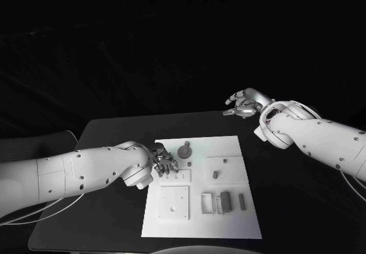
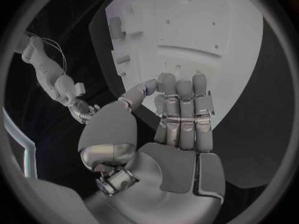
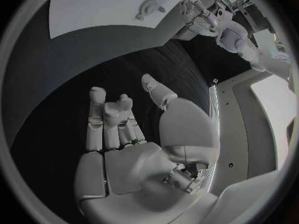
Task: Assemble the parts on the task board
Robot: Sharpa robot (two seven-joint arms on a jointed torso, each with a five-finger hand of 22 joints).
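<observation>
Task board [image 1: 229,222] mid-table, left robot hand [image 1: 165,161] at its edge, fingers curled, right robot hand [image 1: 245,104] empty beyond

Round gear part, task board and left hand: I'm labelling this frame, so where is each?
Round gear part [image 1: 184,152], head view, its disc face.
Task board [image 1: 229,227], head view, bare near corner.
Left hand [image 1: 163,161], head view, its fingers over the board.

Left hand [image 1: 162,160] crowding task board [image 1: 229,225] corner (near side open)
</observation>
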